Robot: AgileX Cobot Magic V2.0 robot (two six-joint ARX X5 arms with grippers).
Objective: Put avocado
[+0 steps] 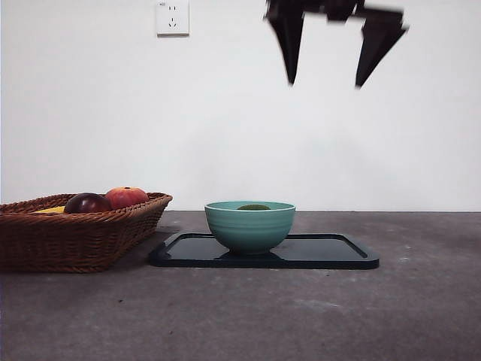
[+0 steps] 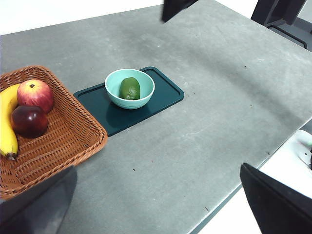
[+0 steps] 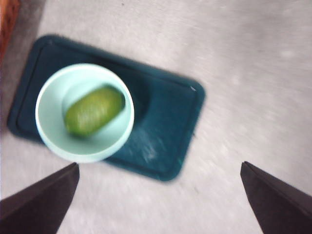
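Observation:
The dark green avocado (image 2: 129, 88) lies on its side inside a teal bowl (image 2: 111, 80) that stands on a dark tray (image 2: 165, 92). From table level only the avocado's top (image 1: 254, 207) shows above the bowl's rim (image 1: 249, 229). My right gripper (image 1: 325, 79) hangs open and empty high above the tray's right half. Its wrist view, slightly blurred, looks down on the avocado (image 3: 93, 111), with the right gripper (image 3: 158, 200) clear of the bowl (image 3: 48, 139). My left gripper (image 2: 156, 209) is open, holds nothing, and stays far back from the tray.
A wicker basket (image 1: 75, 241) sits left of the tray (image 1: 331, 252). It holds a red-orange fruit (image 2: 35, 94), a dark maroon fruit (image 2: 29, 121) and a banana (image 2: 6, 122). A wall socket (image 1: 172, 16) is on the back wall.

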